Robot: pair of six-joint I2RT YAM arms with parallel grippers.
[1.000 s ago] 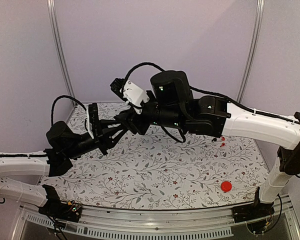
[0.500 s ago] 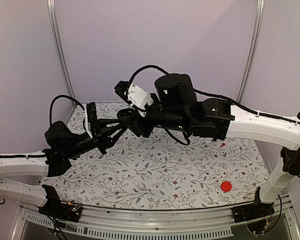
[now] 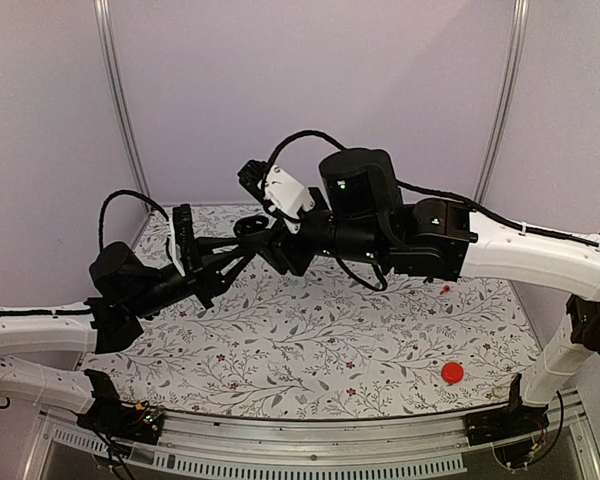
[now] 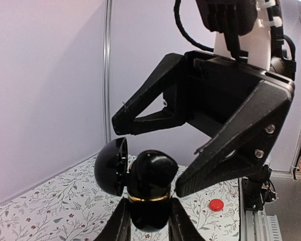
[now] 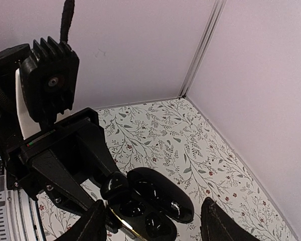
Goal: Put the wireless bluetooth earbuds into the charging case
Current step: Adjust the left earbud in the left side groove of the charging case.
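My left gripper [image 4: 149,223] is shut on the base of the charging case [image 4: 149,206], a glossy black shell with a gold rim, and holds it in the air. Its round lid [image 4: 112,165] hangs open to the left. A glossy black earbud [image 4: 153,168] sticks up out of the base. In the right wrist view the earbud [image 5: 115,185] sits at one end of the open case [image 5: 140,218], beside the lid [image 5: 173,198]. My right gripper [image 5: 153,223] is open, its fingers spread wide around the case and touching nothing. Both grippers meet at the table's back left [image 3: 252,238].
A flat red disc [image 3: 452,373] lies near the table's front right, and a tiny red spot [image 3: 446,288] lies farther back. The floral tabletop [image 3: 320,340] is walled at the back and sides. The right arm [image 3: 420,240] stretches across above the table.
My right arm has shifted a little to the right at the case. My left gripper has kept the open case nearly still.
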